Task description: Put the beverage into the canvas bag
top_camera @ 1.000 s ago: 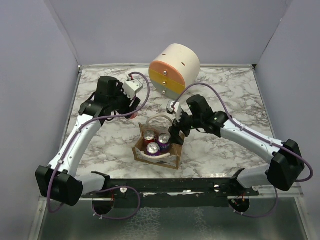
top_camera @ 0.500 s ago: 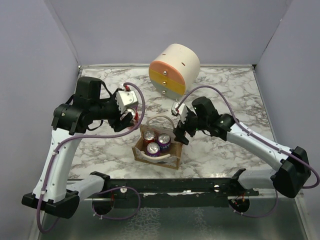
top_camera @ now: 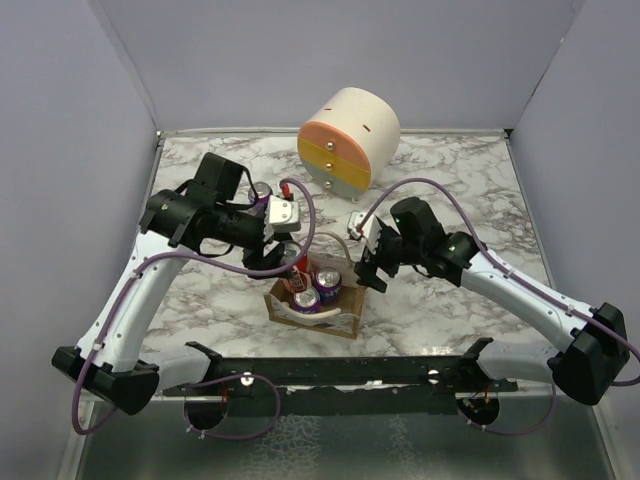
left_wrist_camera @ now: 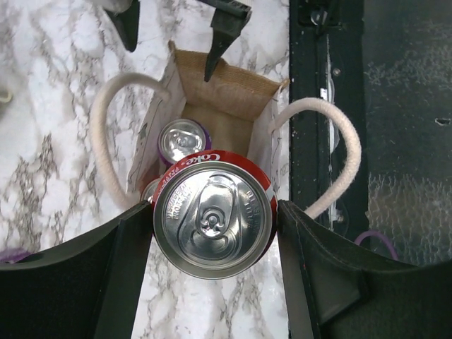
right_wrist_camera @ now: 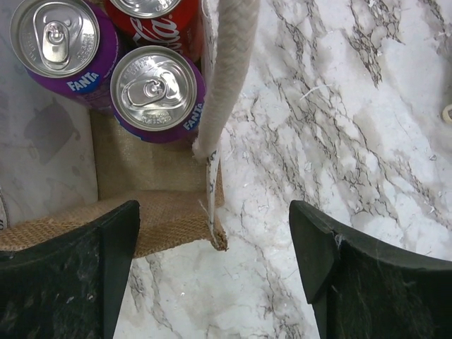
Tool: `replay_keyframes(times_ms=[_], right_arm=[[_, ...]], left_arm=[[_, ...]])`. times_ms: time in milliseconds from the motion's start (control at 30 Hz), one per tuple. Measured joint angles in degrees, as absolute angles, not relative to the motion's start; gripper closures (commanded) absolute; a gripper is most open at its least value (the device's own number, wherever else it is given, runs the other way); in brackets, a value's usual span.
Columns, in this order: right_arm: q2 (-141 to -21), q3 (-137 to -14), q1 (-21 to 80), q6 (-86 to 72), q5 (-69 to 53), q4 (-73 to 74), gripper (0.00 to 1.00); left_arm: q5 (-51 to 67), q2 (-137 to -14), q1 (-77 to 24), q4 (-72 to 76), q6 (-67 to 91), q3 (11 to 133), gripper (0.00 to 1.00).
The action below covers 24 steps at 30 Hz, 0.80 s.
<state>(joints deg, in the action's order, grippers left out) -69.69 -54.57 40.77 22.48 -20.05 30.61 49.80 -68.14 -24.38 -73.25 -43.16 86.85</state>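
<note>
The tan canvas bag point(top_camera: 340, 318) stands open at the table's front centre, with whitish loop handles point(left_wrist_camera: 337, 152). Two purple Fanta cans point(top_camera: 328, 281) stand inside, also seen in the right wrist view point(right_wrist_camera: 154, 88). My left gripper point(top_camera: 287, 256) is shut on a red Coke can point(left_wrist_camera: 214, 219), upright, just over the bag's far left part. A red can point(right_wrist_camera: 159, 21) shows beside the Fanta cans; I cannot tell whether it is the held one. My right gripper point(top_camera: 366, 272) is open and empty, and straddles the bag's right corner point(right_wrist_camera: 224, 244).
The round cream, orange and yellow drawer cabinet point(top_camera: 348, 135) stands at the back centre. What looks like another purple can point(top_camera: 262, 191) stands behind my left arm. A black rail point(top_camera: 340, 370) runs along the near edge.
My left gripper swung from the table's left back area rightward and up over the bag with the red can. My right gripper shifted slightly right along the bag's right side.
</note>
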Motion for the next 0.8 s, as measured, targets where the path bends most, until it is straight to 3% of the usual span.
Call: replay_keyframes(times_ms=[267,800], right_arm=[[-68.58,-54.15,38.92,23.49,-22.76,31.70,0.27],[-68.62,-54.15,35.79,22.55,-29.02,33.23,0.44]], left_arm=[[53.89,-73.78,-31.46,-67.29,-46.78,84.42,1.00],[62.78,-81.19,-36.27,-52.60,-52.18,77.38,1.00]])
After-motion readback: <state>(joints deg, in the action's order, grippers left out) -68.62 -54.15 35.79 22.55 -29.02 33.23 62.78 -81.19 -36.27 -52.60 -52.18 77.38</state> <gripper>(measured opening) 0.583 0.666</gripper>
